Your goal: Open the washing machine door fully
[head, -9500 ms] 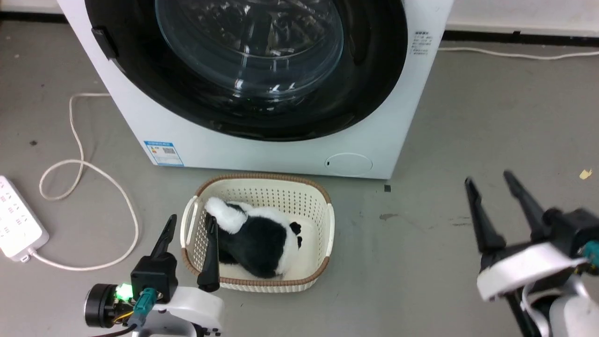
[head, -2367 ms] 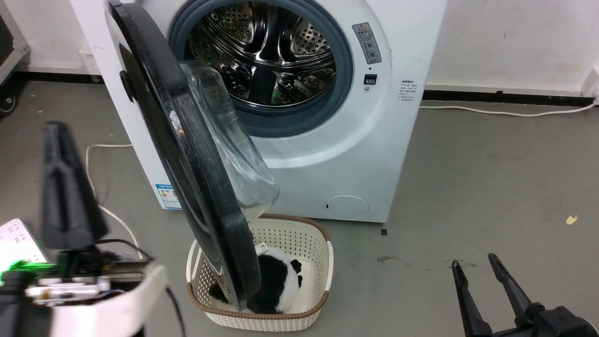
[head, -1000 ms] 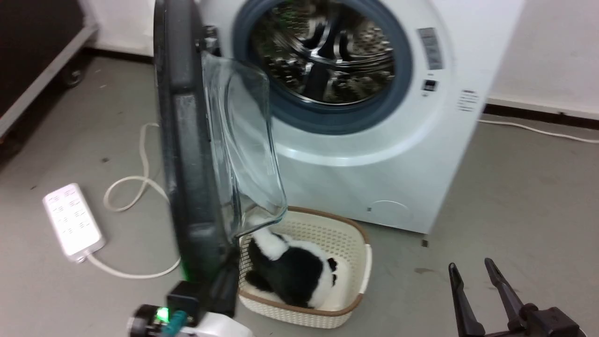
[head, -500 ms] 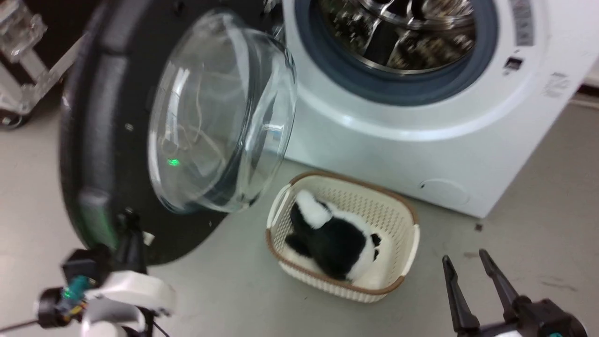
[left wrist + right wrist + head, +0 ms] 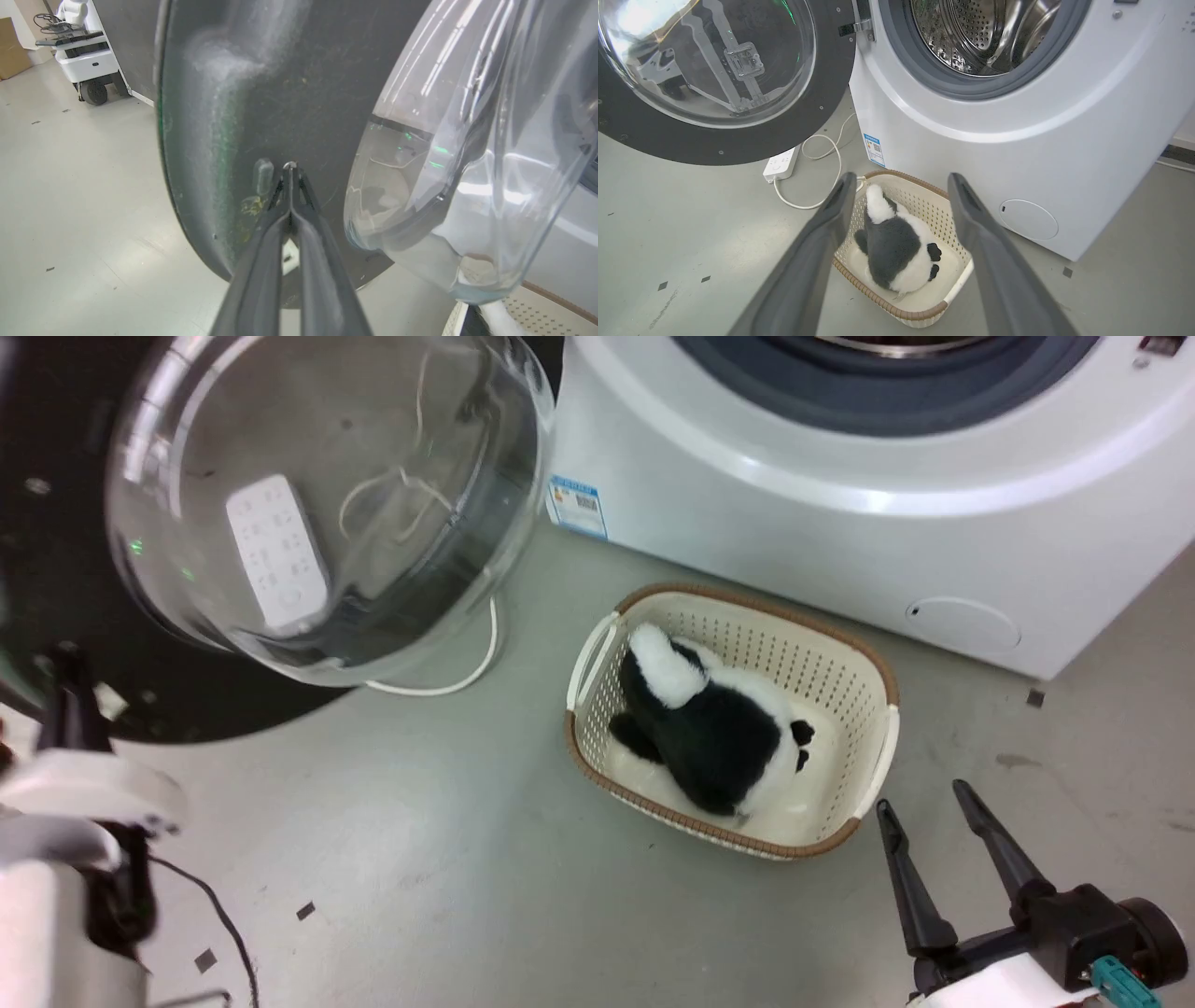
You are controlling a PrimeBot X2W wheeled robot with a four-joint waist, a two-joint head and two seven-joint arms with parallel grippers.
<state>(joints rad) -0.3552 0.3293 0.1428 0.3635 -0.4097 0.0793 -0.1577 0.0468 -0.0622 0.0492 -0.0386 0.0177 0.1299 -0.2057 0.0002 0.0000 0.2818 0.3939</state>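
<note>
Grey floor [image 5: 420,859] is running under everything, matte and scuffed. Left gripper [image 5: 289,168] is pinching its fingers [image 5: 259,270] fully together with nothing between them, tips seeming to rest on the dusty black inner face of the washing machine door [image 5: 280,93], just beside a small nub. Judging it is working as one stiff poker, since a hinged panel needs a shove, not a grasp. Right gripper [image 5: 920,796] is hanging low near the basket [image 5: 597,653], fingers spread wide and empty, well apart from the door, probably parked clear of the swing. Door is standing swung out on the robot's left on its metal hinge [image 5: 859,25], inner side facing the robot, drum [image 5: 985,32] fully exposed. Task is looking nearly done, though I cannot tell if the hinge has travel left. Rim is looking round, hard and glossy black; the centre is bulging as a clear glass bowl [image 5: 327,504]. Grey rubber ring [image 5: 924,79] is circling the perforated steel drum in the smooth white washing machine [image 5: 794,551]. Cream perforated basket is holding a soft black-and-white plush toy [image 5: 719,737], and a white power strip [image 5: 781,165] is lying below the door.
</note>
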